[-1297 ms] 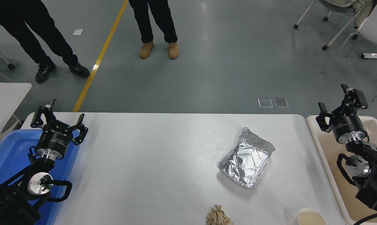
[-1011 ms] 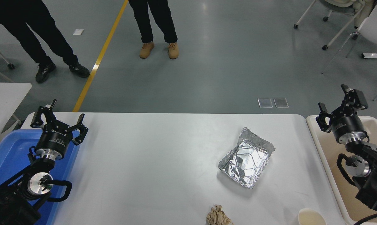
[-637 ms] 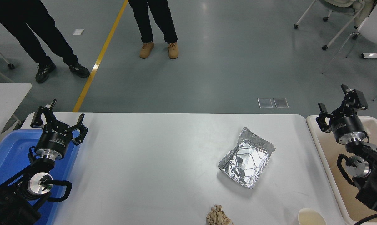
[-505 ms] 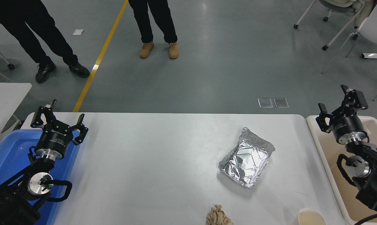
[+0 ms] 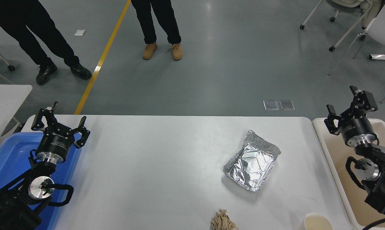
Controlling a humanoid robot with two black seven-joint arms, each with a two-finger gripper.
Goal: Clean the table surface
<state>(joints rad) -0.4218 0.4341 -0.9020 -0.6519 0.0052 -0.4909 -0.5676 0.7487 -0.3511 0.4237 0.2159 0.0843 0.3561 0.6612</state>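
Table: white, fills the middle of the view; all places below are relative to it.
Right claw: released, holds nothing, raised past the right edge over the beige bin, arm pointing away.
Left claw: released, parked at the far left corner.
Foil pouch: on the right half.

Left pincer at the table's far left corner and right pincer at right edge both gape, holding nothing.

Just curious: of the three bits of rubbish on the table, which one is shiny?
The foil pouch, crinkled silver; the crumpled paper is dull brown, the cup cream.
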